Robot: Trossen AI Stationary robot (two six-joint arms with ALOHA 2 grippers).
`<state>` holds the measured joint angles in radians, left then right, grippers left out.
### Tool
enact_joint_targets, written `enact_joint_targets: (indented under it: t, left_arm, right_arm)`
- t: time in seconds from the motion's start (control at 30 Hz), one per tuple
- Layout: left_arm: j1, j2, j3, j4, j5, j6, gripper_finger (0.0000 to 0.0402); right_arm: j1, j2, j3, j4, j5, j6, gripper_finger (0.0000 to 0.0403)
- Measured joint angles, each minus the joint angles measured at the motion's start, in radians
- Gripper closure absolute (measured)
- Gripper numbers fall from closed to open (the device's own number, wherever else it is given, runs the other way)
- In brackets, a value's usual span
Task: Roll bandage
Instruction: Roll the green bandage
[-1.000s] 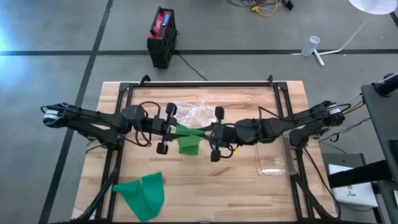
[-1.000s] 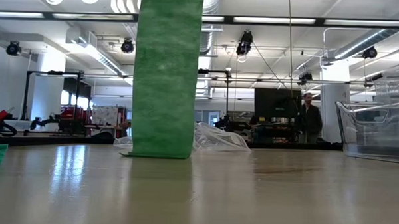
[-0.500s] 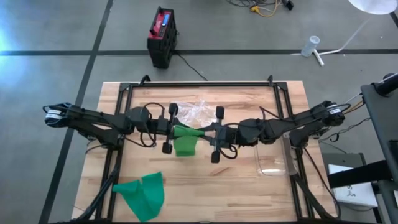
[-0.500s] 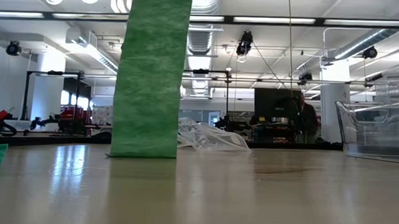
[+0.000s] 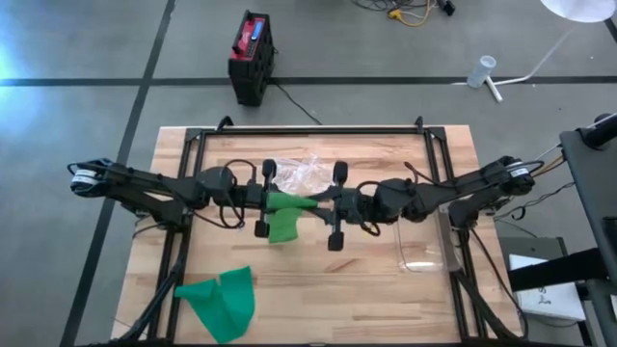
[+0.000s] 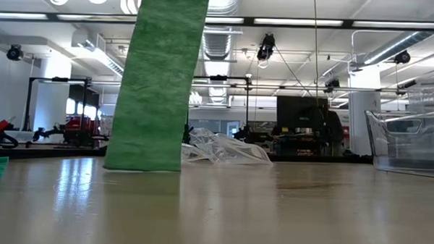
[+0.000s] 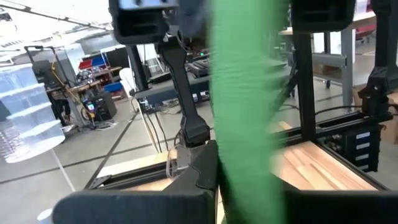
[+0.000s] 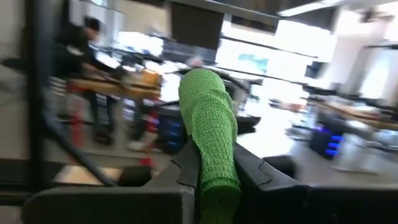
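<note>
Wood table (image 5: 386, 299) on grey floor (image 5: 77, 39), cluttered workshop beyond.

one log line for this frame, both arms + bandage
left gripper: shut on green bandage | right gripper: shut on green bandage | loose end hangs to table

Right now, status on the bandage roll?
Both end effectors, left and right, shut on green bandage, held above table; tail hanging. Crumpled plastic bag just behind.
</note>
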<state>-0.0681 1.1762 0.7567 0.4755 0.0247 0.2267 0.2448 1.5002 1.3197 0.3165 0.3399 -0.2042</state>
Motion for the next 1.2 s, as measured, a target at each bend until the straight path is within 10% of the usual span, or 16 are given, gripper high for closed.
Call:
enact_joint_targets:
  t: [0.37, 1.2]
  left_arm:
    - [0.0, -0.021, 0.0, -0.008, -0.001, -0.002, 0.0391]
    - [0.0, -0.061, 0.0, -0.046, -0.015, -0.08, 0.0194]
  right_arm:
    - [-0.007, 0.0, -0.015, -0.073, 0.187, -0.181, 0.0363]
    - [0.102, 0.014, -0.061, -0.049, 0.261, -0.654, 0.0368]
